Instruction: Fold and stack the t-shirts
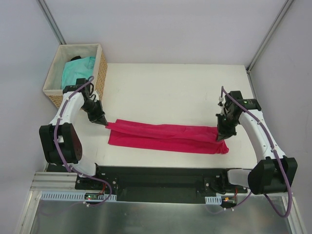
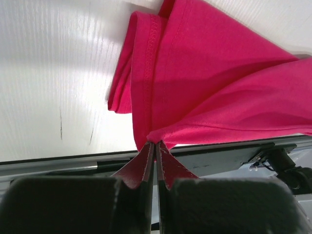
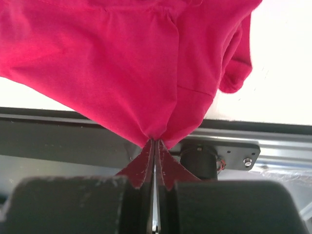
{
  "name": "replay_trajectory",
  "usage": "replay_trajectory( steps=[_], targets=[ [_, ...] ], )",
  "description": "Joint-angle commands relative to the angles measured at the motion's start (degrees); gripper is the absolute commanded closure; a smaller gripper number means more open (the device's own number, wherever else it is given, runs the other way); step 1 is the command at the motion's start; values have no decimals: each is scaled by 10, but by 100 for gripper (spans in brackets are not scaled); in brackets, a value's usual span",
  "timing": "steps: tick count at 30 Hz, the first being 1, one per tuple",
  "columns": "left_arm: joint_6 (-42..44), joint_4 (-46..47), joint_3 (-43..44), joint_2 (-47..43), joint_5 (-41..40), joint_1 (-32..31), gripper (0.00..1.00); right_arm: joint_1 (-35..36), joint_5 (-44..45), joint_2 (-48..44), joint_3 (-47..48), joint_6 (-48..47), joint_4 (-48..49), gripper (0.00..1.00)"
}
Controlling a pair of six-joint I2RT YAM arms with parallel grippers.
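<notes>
Clamping, closest in, both ends of a long crimson-pink soft fabric t-shirt [image 1: 165, 138]: pinching its left end in the left hand [image 1: 103, 122], shut completely on a gathered bit of stitched hem, and pinching its right end in the right hand [image 1: 222, 138], likewise shut completely on a bunched fold of cloth. Showing, in both wrist views, fabric fanning out straight from the closed fingertips with no gap between them. Holding the garment drawn out as a narrow, lengthwise-folded band across the near half of the flat white worktop [image 1: 170, 87], its upper layer raised between the two hands and only the lower part resting on the surface. Judging it light, limp and not slippery, probably sagging and creasing wherever unsupported; so favouring a hold at the corners or along the firmer stitched hem, at both ends at once, with gentle tension to stop the layers sliding apart, and avoiding any hard tug likely to drag the fold askew. Leaving, farther back at the far left corner, a turquoise soft fabric t-shirt [image 1: 78, 70] crumpled inside a woven wicker basket [image 1: 101, 68], not yet folded and well apart from the pink one.
</notes>
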Motion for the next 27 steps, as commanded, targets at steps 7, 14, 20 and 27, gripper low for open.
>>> replay_trajectory(
  steps=[7,14,20,27],
  targets=[
    [1,-39,-9,-17,-21,7,100,1,1,7,-16,18,-54,99],
    [-5,-46,-26,-18,-29,7,100,14,-4,38,-37,35,-33,99],
    [-18,-7,-37,-40,-41,7,100,16,3,18,-74,55,25,99],
    [-23,9,-41,-51,-40,8,100,16,29,34,-93,53,29,99]
  ],
)
